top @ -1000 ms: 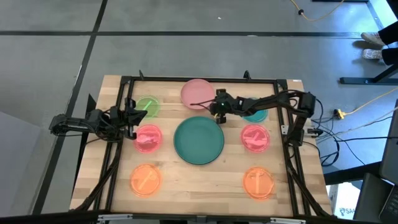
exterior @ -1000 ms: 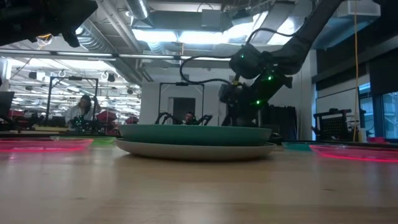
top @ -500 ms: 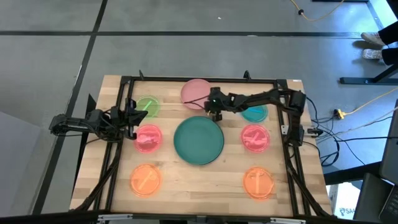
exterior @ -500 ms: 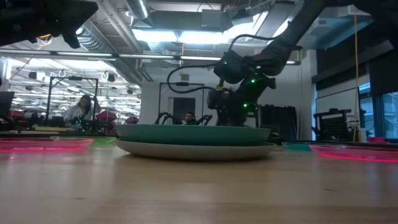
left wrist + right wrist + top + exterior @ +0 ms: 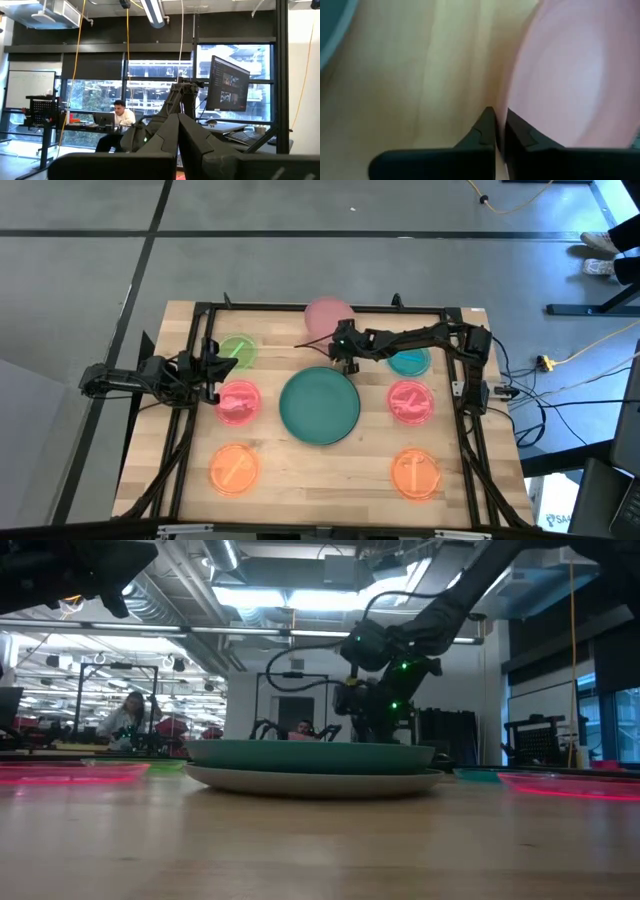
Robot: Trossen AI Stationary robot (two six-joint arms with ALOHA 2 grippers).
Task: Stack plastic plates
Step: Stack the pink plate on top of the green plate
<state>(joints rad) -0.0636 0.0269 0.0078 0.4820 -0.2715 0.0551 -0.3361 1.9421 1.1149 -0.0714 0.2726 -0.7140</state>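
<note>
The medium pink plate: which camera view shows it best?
The right wrist view: the medium pink plate fills its right part, its rim between the right gripper fingers. The high view shows it small; the low view barely; the left wrist view not.

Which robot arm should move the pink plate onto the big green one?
The right arm. The right gripper is shut on the pink plate, beside the big green plate. The left gripper waits at the table's left side.

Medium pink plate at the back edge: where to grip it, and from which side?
Pinch the medium pink plate at its thin near rim, coming from the table centre. It seems tipped up there, where the right end effector already has its fingers closed on the rim.
</note>
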